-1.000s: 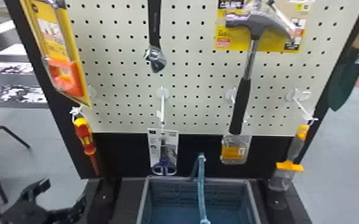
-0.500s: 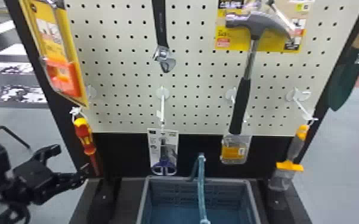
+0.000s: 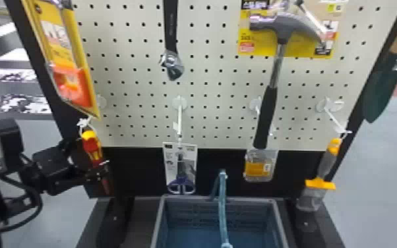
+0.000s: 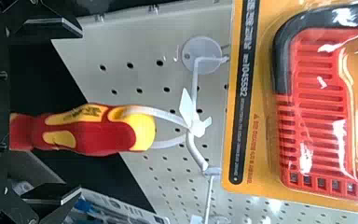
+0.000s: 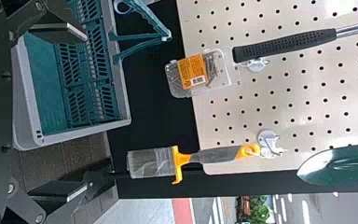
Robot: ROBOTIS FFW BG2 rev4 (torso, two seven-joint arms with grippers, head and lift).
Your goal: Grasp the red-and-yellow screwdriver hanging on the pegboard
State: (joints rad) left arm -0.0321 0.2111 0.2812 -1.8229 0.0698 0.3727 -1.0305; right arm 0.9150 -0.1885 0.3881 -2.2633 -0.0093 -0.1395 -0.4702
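The red-and-yellow screwdriver (image 3: 92, 148) hangs handle-up by a white tie from a hook at the pegboard's lower left. My left gripper (image 3: 89, 156) is at the handle, one finger crossing its lower part. In the left wrist view, the screwdriver's handle (image 4: 91, 129) lies between the spread fingers of the left gripper (image 4: 78, 112), with a gap on either side; its shaft is hidden. My right gripper (image 5: 87, 109) stands open with nothing held, in the right wrist view.
A yellow saw package (image 3: 72, 79) hangs just above the screwdriver. Packaged scissors (image 3: 180, 168) hang to its right, over a grey-blue crate (image 3: 219, 199). A hammer (image 3: 267, 115) and a brush (image 3: 326, 168) hang farther right.
My left arm has come in from the lower left, moving right and up, and its gripper has reached the screwdriver's handle. The wrench swings slightly on the board.
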